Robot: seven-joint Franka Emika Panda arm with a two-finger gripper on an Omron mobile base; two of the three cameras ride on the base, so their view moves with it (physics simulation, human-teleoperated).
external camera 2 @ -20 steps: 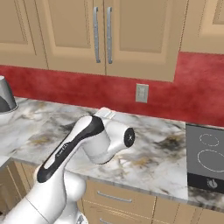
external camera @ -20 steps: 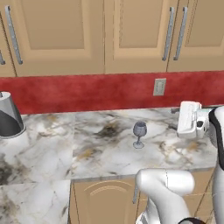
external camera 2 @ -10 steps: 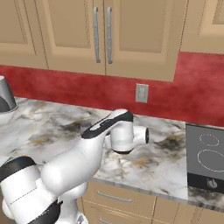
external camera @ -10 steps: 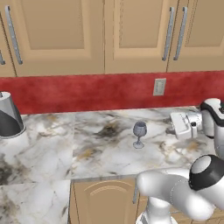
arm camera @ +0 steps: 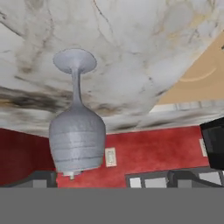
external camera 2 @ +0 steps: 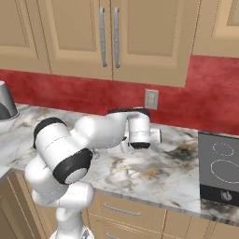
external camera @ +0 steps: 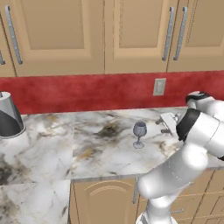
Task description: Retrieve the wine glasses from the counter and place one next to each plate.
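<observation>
Wine glass [external camera: 139, 134] stands upright on the worktop [external camera: 87, 144], roughly mid-depth between the red back wall and the front edge, below the wall outlet [external camera: 159, 86]; nothing touches it. Hand view shows it upside down because the hand is rolled: round foot [arm camera: 75, 61] on the marble, thin stem, bowl [arm camera: 77, 142] nearest the camera. Gripper [external camera: 168, 124] sits just beside the glass on its right, wrist turned sideways, fingers [arm camera: 40, 178] spread fully apart, nothing held. Handling guess: light, rigid, slick, brittle, top-heavy on a small foot, so a sideways nudge likely tips it. I'd take it across the bowl or at the bowl-stem junction, light squeeze, lift straight up before moving. Versus a second ago: glass hasn't moved; the arm has risen, elbow swung up from low in front of the cabinets, and the hand has dropped from above the right end of the worktop to glass height, closer to the glass. Fingers as wide as before.
</observation>
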